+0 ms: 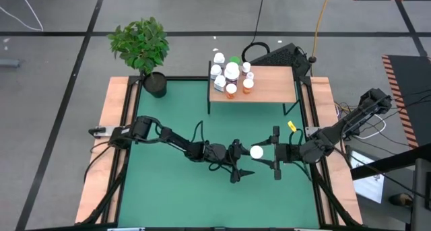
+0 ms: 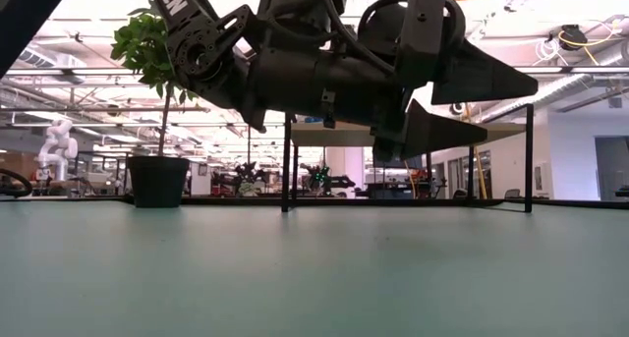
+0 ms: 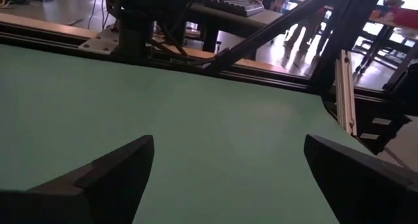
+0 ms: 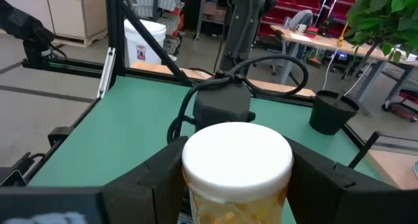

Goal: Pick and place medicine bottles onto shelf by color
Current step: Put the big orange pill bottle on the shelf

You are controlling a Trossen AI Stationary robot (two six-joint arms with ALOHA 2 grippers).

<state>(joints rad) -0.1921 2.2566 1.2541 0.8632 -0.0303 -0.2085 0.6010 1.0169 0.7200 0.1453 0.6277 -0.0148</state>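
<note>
Bottles [image 1: 229,75] are clustered on the shelf's [image 1: 269,86] left part, while one white-capped amber bottle [image 4: 236,175] is gripped in the right pincer [image 1: 277,162] above the green mat [image 1: 168,197]. The left pincer [image 1: 238,172] is spread wide and empty, just beside it. A collision between the two arms seems possible if the right one swings carelessly. Open board is left on the shelf's right; its front edge and thin legs must be cleared.

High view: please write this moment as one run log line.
right gripper: shut on white-capped bottle, above mat | left gripper: open, empty | shelf: holds other bottles
</note>
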